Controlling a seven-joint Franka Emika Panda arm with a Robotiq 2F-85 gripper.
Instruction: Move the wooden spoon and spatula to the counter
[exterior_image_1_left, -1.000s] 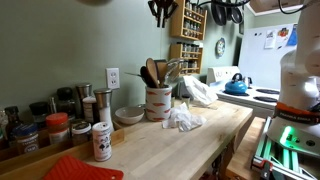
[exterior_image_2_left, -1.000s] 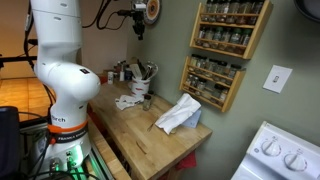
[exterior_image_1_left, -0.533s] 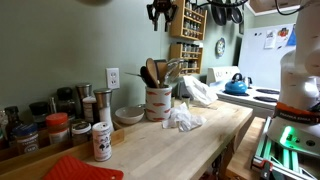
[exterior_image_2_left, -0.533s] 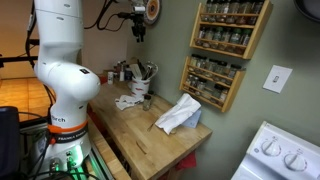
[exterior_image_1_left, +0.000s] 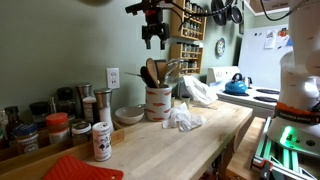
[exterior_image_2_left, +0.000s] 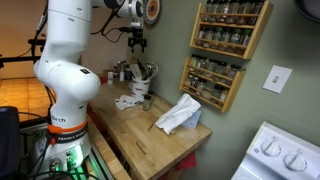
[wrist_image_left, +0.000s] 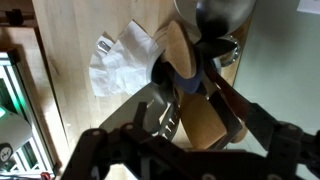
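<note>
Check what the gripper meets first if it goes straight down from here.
Probably the tops of the wooden utensils standing in the cream crock. The open gripper hangs above them, and the wrist view looks right down onto them. Exact lineup is hard to judge.

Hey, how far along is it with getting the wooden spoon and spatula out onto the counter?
Nothing looks done: the pale wooden spoon and the dark-headed spatula stand in the cream crock. In hand: the open pincer hangs above it, holding nothing. Left: both moves to the butcher-block counter.
</note>
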